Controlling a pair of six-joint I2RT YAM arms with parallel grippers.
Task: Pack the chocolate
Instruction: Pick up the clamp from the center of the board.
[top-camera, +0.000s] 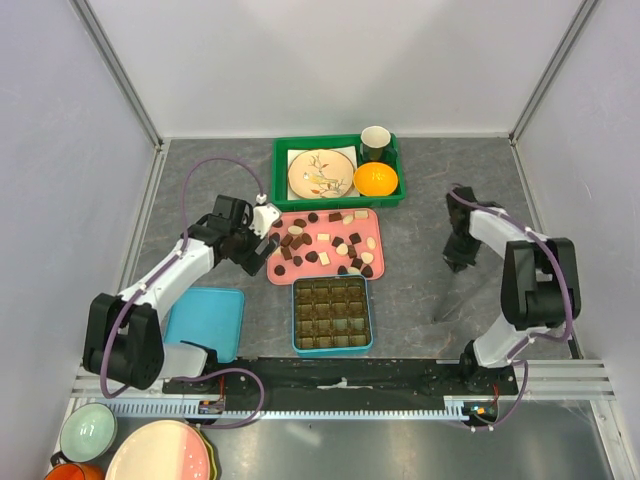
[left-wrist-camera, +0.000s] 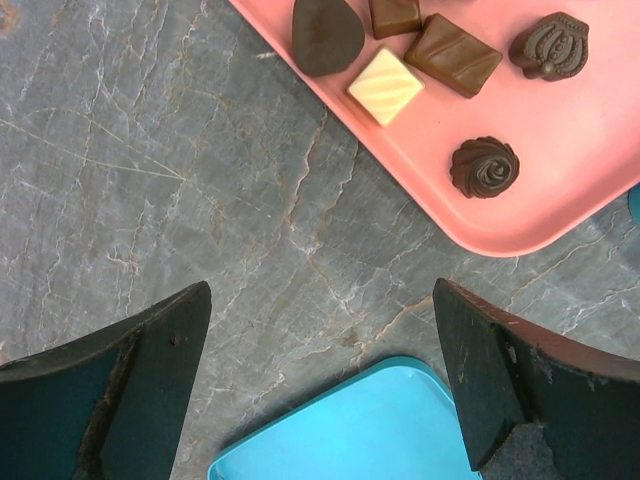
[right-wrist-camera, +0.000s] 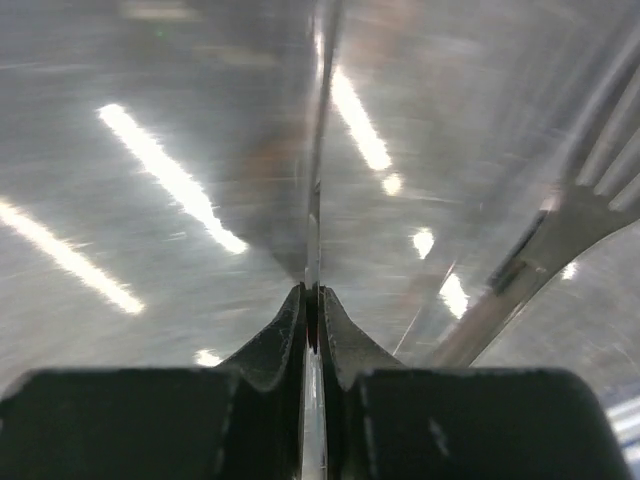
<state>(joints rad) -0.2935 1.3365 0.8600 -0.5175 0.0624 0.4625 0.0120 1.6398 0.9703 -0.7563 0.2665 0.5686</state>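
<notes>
The left arm is being stretched far and rightward, the left gripper (left-wrist-camera: 320, 290) wide open and empty over the grey table (left-wrist-camera: 150, 150), between the pink tray's (left-wrist-camera: 560, 190) near left corner and the blue lid (left-wrist-camera: 370, 430). The right arm is being held bent over the table's right side, well apart, the right gripper (right-wrist-camera: 311, 300) closed on something thin. The chocolate (left-wrist-camera: 485, 166) is lying loose on the pink tray, while only the top view is showing the teal compartment box (top-camera: 296, 315) just near of the tray and the green basket (top-camera: 282, 175) with an orange (top-camera: 376, 179) bowl far of it.

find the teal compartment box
Top view, centre of the table: the teal compartment box lies just on the near side of the pink tray, blue lid to its left.
</notes>
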